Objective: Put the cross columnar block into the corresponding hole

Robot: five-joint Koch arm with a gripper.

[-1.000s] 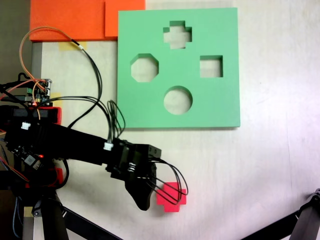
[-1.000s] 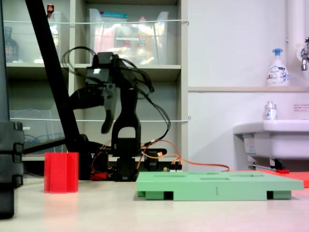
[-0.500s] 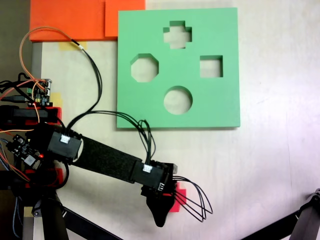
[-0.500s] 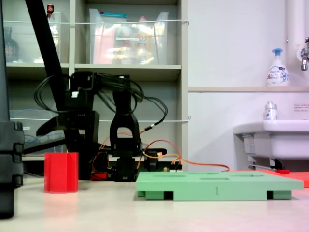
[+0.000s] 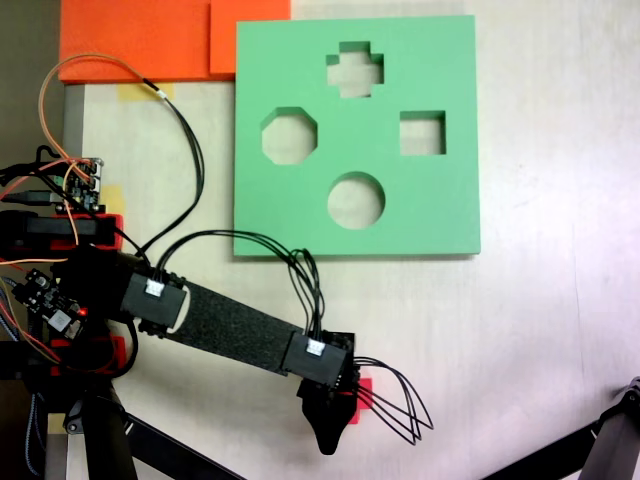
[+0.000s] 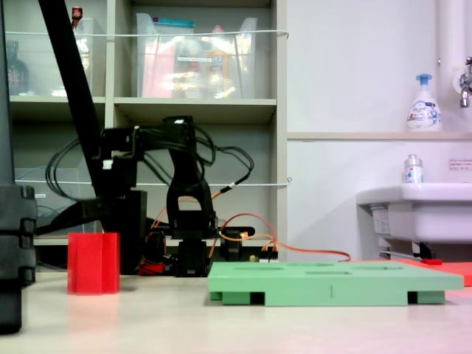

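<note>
Matt foam green board (image 5: 440,200); matt red block (image 6: 94,262)

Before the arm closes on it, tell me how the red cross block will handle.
The red cross block looks like matte foam, so probably light and slightly squashy under the gripper. It stands upright on a flat end, unlikely to roll. It stands taller than wide, so a sideways nudge might tip it.

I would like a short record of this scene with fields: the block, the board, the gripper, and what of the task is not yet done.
block: red block stands upright on the table, apart from the board; from above the arm covers most of it
board: green board lies flat, with four cutouts
target hole: plus-shaped hole, near the board's top edge in the view from above, empty
gripper: gripper is down over the block; its jaws cannot be told apart
not yet done: the block is not lifted and not in the hole
</note>
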